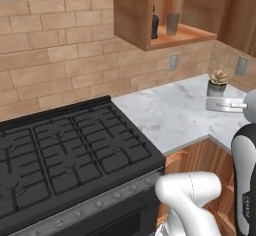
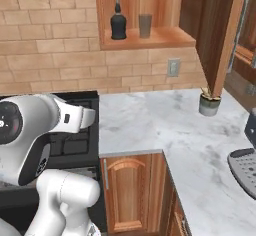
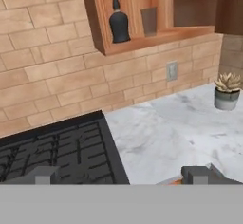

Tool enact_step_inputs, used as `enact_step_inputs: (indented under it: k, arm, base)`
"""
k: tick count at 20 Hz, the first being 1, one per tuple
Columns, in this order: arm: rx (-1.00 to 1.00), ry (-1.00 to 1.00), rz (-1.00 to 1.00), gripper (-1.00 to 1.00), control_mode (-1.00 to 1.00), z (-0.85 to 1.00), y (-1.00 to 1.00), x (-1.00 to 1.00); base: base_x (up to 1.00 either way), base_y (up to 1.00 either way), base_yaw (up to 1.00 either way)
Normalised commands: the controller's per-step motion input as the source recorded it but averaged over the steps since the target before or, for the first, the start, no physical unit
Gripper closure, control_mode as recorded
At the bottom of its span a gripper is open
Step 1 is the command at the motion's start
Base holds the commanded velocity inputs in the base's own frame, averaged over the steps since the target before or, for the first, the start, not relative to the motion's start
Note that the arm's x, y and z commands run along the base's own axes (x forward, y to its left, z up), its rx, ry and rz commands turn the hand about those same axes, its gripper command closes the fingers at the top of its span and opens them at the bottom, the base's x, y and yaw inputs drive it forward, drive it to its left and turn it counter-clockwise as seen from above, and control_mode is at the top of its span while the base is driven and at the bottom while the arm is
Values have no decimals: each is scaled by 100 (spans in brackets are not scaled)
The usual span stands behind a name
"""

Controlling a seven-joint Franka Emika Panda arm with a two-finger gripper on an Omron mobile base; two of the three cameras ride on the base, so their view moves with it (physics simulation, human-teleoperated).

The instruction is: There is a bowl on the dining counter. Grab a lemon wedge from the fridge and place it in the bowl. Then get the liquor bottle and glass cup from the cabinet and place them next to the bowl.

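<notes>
While the end effector (image 3: 121, 174) hangs with jaws wide apart and empty over the desk (image 3: 161, 133) edge, bottle (image 3: 118, 20) stands left of cup (image 3: 149, 21) inside open cabinet (image 3: 97, 23), stove (image 3: 57, 149) below-left of cabinet, potted plant (image 3: 227, 91) below-right

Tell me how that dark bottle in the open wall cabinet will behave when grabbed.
The liquor bottle looks rigid and glassy, so probably slippery and breakable. Its squat rounded body should stand steadily, but the narrow neck offers little to grip. The glass cup stands close beside it, so a sideways nudge might knock that over.
</notes>
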Motion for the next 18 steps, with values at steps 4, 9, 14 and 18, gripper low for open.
enact_step_inputs:
  k: [4,9,14,18]
  arm:
    - [0,0,0,-100,100,0,0,0]
    - [0,0,0,-100,100,0,0,0]
    - [0,0,0,-100,100,0,0,0]
    - [0,0,0,-100,100,0,0,0]
  base:
    - [66,-40,18]
    - [62,-46,21]
    - [63,-46,22]
    - [57,-52,22]
